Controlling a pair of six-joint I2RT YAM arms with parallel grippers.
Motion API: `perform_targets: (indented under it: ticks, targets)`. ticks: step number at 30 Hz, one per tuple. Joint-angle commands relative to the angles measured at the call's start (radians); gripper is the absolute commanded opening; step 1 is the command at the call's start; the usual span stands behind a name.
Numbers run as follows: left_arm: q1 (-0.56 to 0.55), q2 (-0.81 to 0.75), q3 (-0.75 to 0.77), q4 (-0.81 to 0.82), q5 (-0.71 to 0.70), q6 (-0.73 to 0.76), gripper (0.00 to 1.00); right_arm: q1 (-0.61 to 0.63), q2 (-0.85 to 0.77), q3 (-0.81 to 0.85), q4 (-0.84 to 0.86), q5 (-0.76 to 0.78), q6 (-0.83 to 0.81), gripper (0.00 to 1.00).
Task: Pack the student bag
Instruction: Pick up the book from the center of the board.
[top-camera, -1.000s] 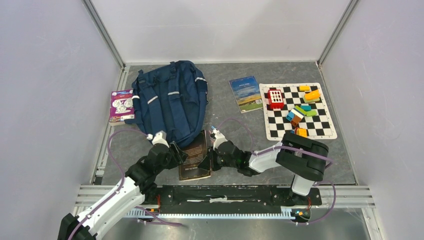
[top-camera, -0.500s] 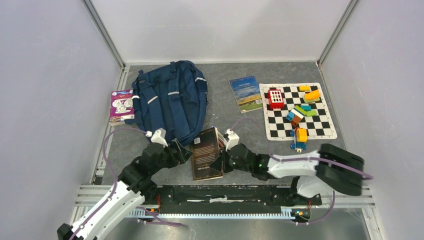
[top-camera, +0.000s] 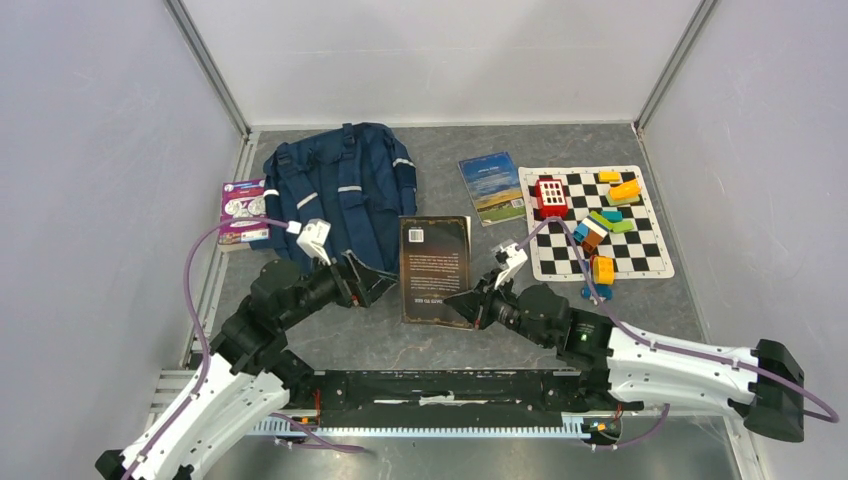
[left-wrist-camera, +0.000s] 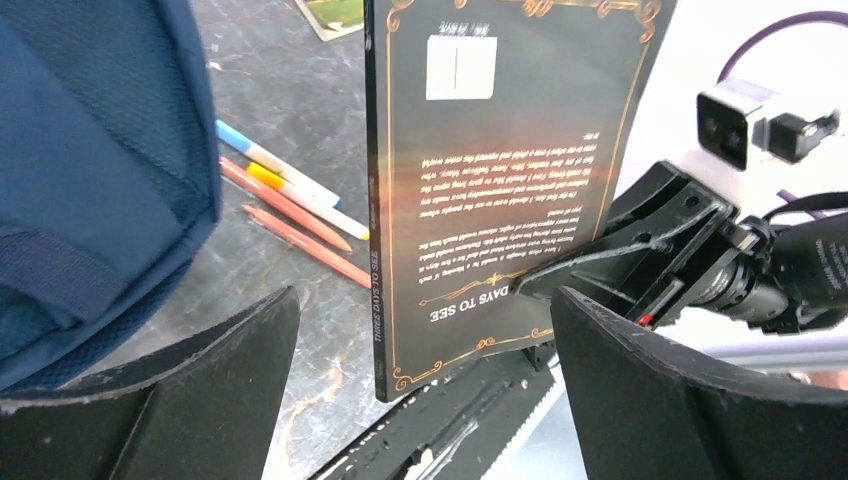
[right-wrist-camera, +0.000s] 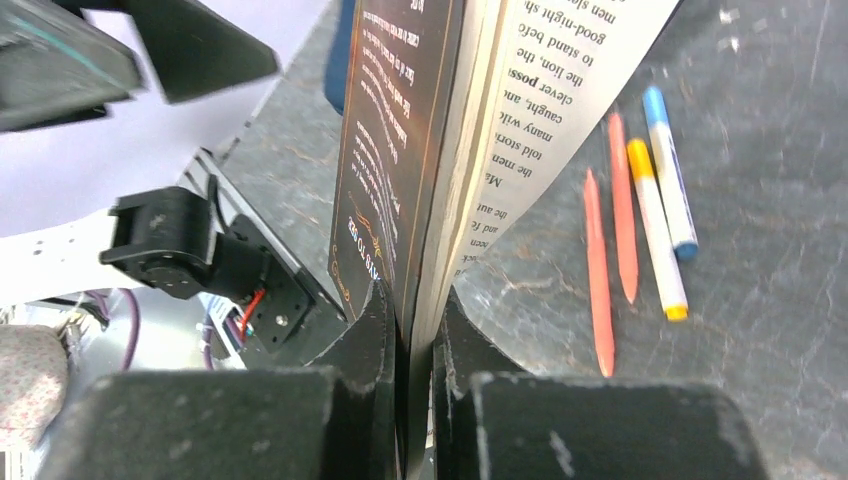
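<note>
Student bag (top-camera: 340, 195) flat on the table. Just right of it, black book (top-camera: 435, 265) held up, pinched tight in the right gripper (top-camera: 465, 303). Left gripper (top-camera: 380, 286) at the bag's near edge, wide open, holding nothing. Pens (right-wrist-camera: 650, 215) right of the bag.

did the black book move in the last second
Yes. The book, clamped in the right pincer, has gone away from the near rail and rightward, closer to the chess mat.
</note>
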Motion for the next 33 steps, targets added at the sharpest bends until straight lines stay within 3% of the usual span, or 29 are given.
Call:
perform_targets:
  ticks: [1,7,13,14,17,18,20,23,24,33]
  targets:
    - [-0.003,0.037,0.016,0.154,0.147,-0.023,1.0,0.001,-0.038,0.084,0.142,-0.068,-0.127,0.0]
    - [-0.003,0.133,0.034,0.178,0.237,-0.003,1.0,0.001,-0.02,0.086,0.308,-0.209,-0.157,0.0]
    - [-0.003,0.118,0.01,0.189,0.206,-0.022,0.97,0.001,-0.005,0.09,0.387,-0.27,-0.166,0.0]
    - [-0.004,0.109,0.0,0.22,0.227,-0.036,0.91,0.001,0.003,0.095,0.385,-0.271,-0.174,0.0]
    - [-0.004,0.081,-0.037,0.333,0.29,-0.085,0.43,0.001,0.026,0.108,0.357,-0.289,-0.187,0.0]
    - [-0.004,0.069,-0.047,0.361,0.315,-0.085,0.24,0.001,0.03,0.111,0.337,-0.267,-0.189,0.08]
    - [-0.003,0.029,-0.065,0.376,0.313,-0.08,0.03,-0.004,0.03,0.132,0.23,-0.163,-0.176,0.4]
    - [-0.003,-0.035,-0.087,0.388,0.315,-0.075,0.02,-0.022,-0.002,0.125,0.188,-0.13,-0.202,0.86]
    - [-0.003,-0.057,-0.094,0.42,0.323,-0.081,0.02,-0.031,-0.014,0.115,0.192,-0.131,-0.209,0.95]
    - [-0.003,-0.092,-0.067,0.61,0.426,-0.136,0.02,-0.116,0.006,0.125,0.244,-0.409,-0.218,0.98]
